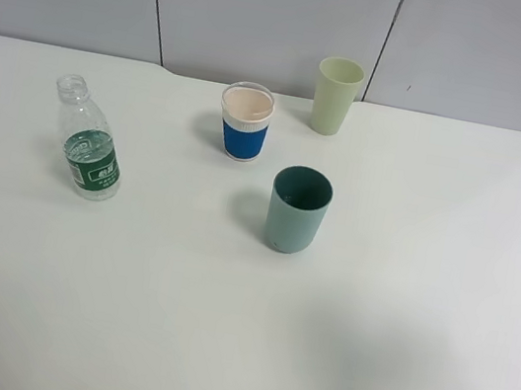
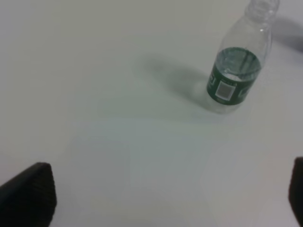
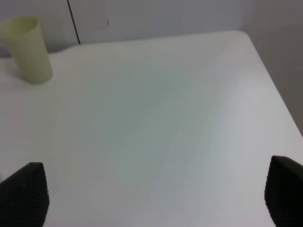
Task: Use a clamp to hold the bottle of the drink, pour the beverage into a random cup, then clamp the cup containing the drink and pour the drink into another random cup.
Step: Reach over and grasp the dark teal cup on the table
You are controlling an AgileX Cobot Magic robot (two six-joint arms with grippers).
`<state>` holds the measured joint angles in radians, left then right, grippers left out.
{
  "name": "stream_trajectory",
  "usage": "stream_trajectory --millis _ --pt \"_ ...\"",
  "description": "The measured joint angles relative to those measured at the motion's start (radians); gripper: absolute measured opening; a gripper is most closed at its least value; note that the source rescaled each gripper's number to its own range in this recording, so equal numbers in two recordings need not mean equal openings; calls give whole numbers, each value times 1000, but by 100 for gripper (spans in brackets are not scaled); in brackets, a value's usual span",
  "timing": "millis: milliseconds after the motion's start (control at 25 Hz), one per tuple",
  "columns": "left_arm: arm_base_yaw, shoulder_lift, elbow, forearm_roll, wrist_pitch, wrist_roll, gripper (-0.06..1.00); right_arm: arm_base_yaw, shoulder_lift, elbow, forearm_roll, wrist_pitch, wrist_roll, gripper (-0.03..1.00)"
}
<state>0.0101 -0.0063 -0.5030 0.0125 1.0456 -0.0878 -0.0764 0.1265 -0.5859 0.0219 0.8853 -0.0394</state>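
Guessing nothing started: bottle [image 1: 89, 141] upright left, cap off for pouring, teal cup [image 1: 298, 211] middle. Left claw [image 2: 163, 191] spread wide, empty, aimed at bottle; right claw [image 3: 155, 191] released too.

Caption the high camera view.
Clear green-labelled plastic bottle, blue-sleeved white paper cup, pale yellow-green cup and teal tumbler stand on a white table.
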Motion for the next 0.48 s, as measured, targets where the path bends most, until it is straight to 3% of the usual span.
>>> stream_trajectory --millis 480 --pt "0 0 0 0 0 0 100 7 469 -64 103 -366 -146 70"
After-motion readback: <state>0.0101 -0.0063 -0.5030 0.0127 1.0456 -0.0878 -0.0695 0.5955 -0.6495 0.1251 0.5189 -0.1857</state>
